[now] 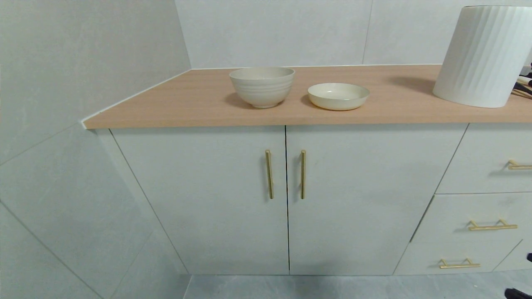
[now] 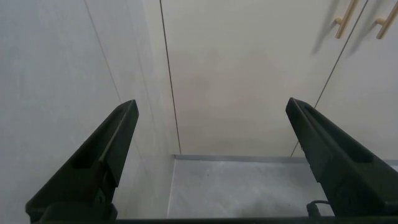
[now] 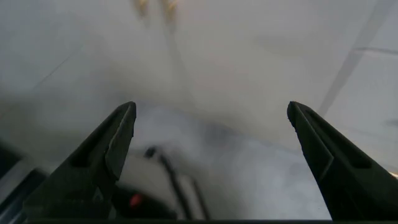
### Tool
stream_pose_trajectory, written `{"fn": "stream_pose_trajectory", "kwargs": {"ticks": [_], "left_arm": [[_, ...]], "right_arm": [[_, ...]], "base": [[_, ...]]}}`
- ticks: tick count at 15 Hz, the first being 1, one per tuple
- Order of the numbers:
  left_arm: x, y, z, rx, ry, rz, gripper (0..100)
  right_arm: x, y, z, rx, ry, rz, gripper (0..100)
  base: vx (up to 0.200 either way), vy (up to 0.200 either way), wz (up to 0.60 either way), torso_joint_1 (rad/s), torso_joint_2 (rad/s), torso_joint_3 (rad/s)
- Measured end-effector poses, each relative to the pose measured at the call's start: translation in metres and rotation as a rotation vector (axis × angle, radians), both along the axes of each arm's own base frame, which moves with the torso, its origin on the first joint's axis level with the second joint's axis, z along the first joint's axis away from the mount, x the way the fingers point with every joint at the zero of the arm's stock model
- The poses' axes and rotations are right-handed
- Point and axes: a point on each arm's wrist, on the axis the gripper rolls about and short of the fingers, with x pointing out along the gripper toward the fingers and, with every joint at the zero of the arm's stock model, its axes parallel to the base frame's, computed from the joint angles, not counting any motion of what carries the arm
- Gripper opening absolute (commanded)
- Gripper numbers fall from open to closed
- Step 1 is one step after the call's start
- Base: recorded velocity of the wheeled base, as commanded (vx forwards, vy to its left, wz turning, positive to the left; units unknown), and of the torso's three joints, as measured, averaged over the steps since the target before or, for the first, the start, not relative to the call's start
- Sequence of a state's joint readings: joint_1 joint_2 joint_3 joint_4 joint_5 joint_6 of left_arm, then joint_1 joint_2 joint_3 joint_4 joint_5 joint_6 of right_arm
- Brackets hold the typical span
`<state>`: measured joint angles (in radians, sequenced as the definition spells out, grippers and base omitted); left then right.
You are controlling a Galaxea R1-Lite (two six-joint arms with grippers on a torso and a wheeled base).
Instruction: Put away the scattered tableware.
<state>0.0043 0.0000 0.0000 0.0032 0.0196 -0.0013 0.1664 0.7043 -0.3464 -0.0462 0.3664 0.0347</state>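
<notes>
Wood-grain desk runs along the tiled wall into a corner on the robot's left. A cream bowl stands upright on it, above two shut cupboard doors. A shallow cream dish sits just beside the bowl on its right, not touching. Bare desk lies on both sides, up to a white ribbed container far right. The left jaws are spread wide, low over the grey floor before the doors. The right jaws are spread wide too, and what lies beyond them is blurred.
</notes>
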Motion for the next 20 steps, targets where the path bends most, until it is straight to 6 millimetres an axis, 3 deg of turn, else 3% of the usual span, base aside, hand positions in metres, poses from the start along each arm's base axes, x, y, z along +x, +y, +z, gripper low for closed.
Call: {"fn": "stream_pose_trajectory", "kwargs": {"ticks": [4, 8, 11, 14, 20], "left_arm": [[0.0, 0.0, 0.0, 0.0, 0.0, 0.0, 100], [0.0, 0.0, 0.0, 0.0, 0.0, 0.0, 100], [0.0, 0.0, 0.0, 0.0, 0.0, 0.0, 100], [0.0, 0.0, 0.0, 0.0, 0.0, 0.0, 100], [0.0, 0.0, 0.0, 0.0, 0.0, 0.0, 100]], "right_arm": [[0.086, 0.04, 0.018, -0.007, 0.048, 0.175, 100], [0.173, 0.112, 0.018, -0.003, 0.041, 0.322, 100], [0.218, 0.166, 0.014, 0.032, 0.045, 0.363, 100], [0.242, 0.199, 0.0, 0.073, 0.048, 0.342, 100], [0.267, 0.219, -0.028, 0.164, 0.009, 0.296, 100]], "base": [[0.0, 0.0, 0.0, 0.0, 0.0, 0.0], [0.0, 0.0, 0.0, 0.0, 0.0, 0.0], [0.0, 0.0, 0.0, 0.0, 0.0, 0.0], [0.0, 0.0, 0.0, 0.0, 0.0, 0.0], [0.0, 0.0, 0.0, 0.0, 0.0, 0.0]]}}
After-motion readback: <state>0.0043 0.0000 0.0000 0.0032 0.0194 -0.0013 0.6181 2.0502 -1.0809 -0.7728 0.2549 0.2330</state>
